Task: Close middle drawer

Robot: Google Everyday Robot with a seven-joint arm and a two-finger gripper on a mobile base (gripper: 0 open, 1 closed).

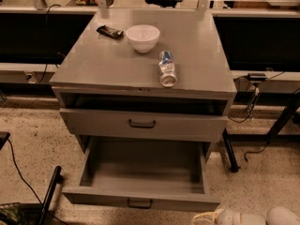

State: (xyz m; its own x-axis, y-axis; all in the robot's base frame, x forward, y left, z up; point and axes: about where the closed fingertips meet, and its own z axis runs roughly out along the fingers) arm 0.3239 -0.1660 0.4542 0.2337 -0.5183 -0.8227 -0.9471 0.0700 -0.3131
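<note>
The middle drawer (140, 197) of the grey metal cabinet (117, 69) is pulled far out toward me. Its long plain tray (143, 165) is empty, and a small dark bar handle (139, 203) sits on its low front panel. My gripper (206, 218), white, is at the bottom edge of the view. It is low, just in front of the drawer's front right corner, and apart from the panel. Most of it is cut off by the frame. The bottom drawer is hidden under the pulled-out tray.
The taller top drawer (142, 124) stands slightly open above. On the cabinet top lie a white bowl (142, 37), a crushed can (167, 68) and a dark wrapped bar (110, 31). A black pole (49, 196) and cables are on the floor at left. Dark table legs (229, 151) stand at right.
</note>
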